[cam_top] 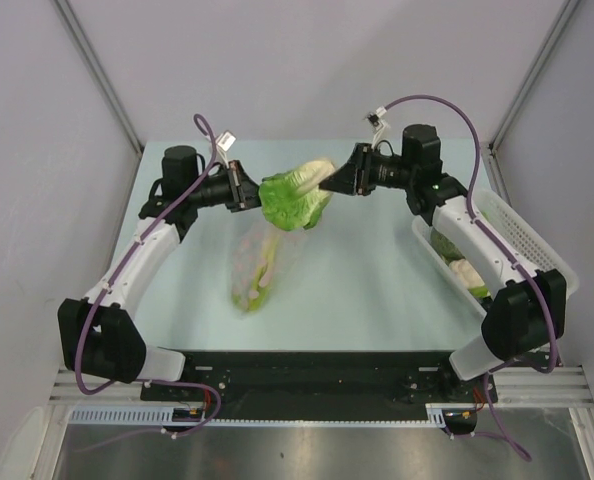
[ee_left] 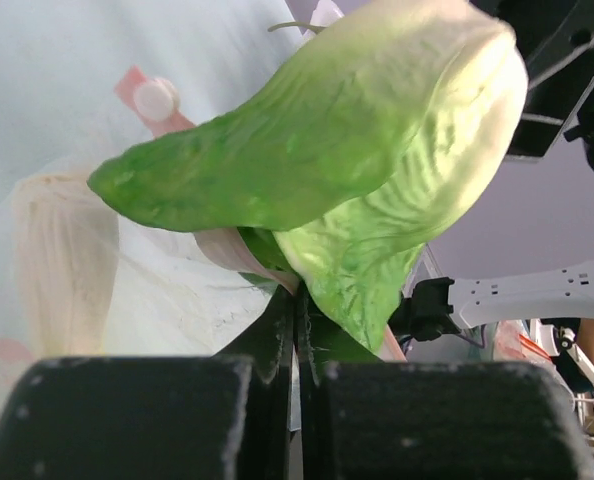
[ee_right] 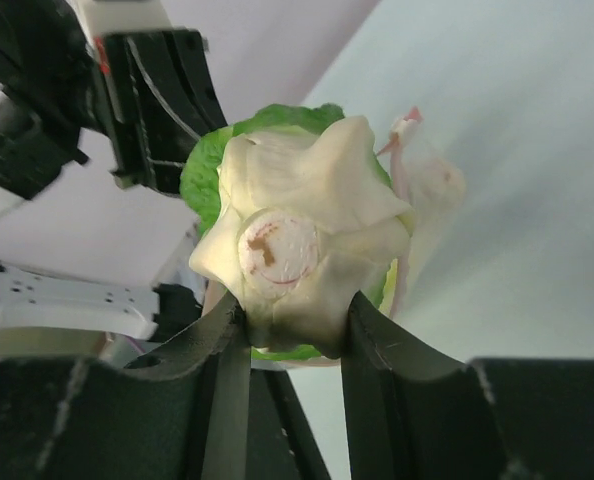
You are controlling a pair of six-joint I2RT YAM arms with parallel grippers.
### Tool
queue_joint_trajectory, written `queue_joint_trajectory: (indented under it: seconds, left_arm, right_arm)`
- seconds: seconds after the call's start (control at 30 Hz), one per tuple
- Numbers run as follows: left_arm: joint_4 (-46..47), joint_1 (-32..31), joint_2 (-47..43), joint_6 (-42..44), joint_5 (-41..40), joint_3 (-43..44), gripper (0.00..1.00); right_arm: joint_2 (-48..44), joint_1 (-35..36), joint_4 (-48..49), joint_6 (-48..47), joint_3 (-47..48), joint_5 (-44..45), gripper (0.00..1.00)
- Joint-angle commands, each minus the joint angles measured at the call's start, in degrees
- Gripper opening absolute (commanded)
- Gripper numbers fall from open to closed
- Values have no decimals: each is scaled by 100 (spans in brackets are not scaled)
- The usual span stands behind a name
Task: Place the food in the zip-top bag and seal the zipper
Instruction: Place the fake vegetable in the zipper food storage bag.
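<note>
My left gripper (cam_top: 249, 190) is shut on the mouth edge of the clear zip-top bag (cam_top: 260, 262), which hangs down over the table. In the left wrist view the fingers (ee_left: 277, 330) pinch the plastic, and the pink-red zipper strip (ee_left: 142, 98) runs up to the left. A long white-green leek (ee_left: 62, 260) lies inside the bag. My right gripper (cam_top: 329, 180) is shut on the pale stem end of a green toy lettuce (cam_top: 295, 200), held at the bag's mouth beside my left gripper. The lettuce fills the right wrist view (ee_right: 297, 230).
A white latticed basket (cam_top: 537, 240) stands at the right table edge under my right arm, with a pale white piece and green food (cam_top: 467, 272) in it. Grey walls close in the table on three sides.
</note>
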Motion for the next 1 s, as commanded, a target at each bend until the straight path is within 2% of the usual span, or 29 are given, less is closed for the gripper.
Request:
queue_joint_trajectory:
  seconds: [0.0, 0.2, 0.4, 0.5, 0.53, 0.63, 0.7, 0.83, 0.97]
  left_arm:
    - [446, 10, -386, 76, 307, 120, 0]
    - [419, 10, -359, 164, 359, 155, 0]
    - [604, 2, -368, 85, 342, 129, 0]
    - [595, -51, -351, 164, 394, 129, 0]
    - [595, -95, -368, 199, 429, 129, 0]
    - [508, -218, -429, 392, 447, 138, 0]
    - [516, -227, -456, 419, 456, 129, 0]
    - [639, -227, -544, 410, 430, 103, 0]
    - [683, -218, -561, 357, 474, 85, 0]
  right_arm:
    - [-222, 275, -1857, -2085, 249, 495, 0]
    - [-231, 592, -2693, -3393, 328, 1172, 0]
    - [-310, 785, -2949, -4310, 328, 796, 0]
    - [-310, 812, -2572, -4180, 328, 252, 0]
    - [-302, 803, -2406, -3874, 328, 120, 0]
    - [-179, 820, -1388, -3284, 337, -827, 0]
    - [-100, 943, -1314, -3221, 407, -1102, 0]
    - [-126, 1339, -2576, -4914, 548, -1130, 0]
    - [-222, 1567, -3202, -6643, 548, -797, 0]
